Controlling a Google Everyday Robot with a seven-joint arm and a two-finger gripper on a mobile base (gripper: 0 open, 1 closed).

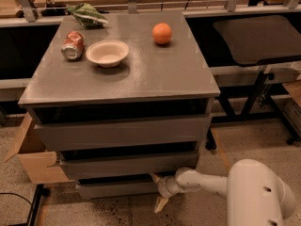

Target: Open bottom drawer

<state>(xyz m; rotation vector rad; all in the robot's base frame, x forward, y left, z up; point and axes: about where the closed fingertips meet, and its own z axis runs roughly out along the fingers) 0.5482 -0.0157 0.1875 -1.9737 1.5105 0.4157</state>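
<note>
A grey cabinet [127, 81] has three handle-less drawer fronts. The bottom drawer [115, 188] is the lowest, narrowest panel, near the floor. My white arm reaches in from the lower right. My gripper [157, 190] is at the right end of the bottom drawer's front. One pale finger [154, 177] points at the gap above the panel. The other finger [160, 204] hangs lower, toward the floor. The fingers are spread apart and hold nothing.
On the cabinet top lie a crushed red can [72, 45], a white bowl [107, 53], an orange [162, 33] and a green bag [86, 14]. A cardboard box [35, 161] stands at the cabinet's left. A dark table [256, 39] on legs stands to the right.
</note>
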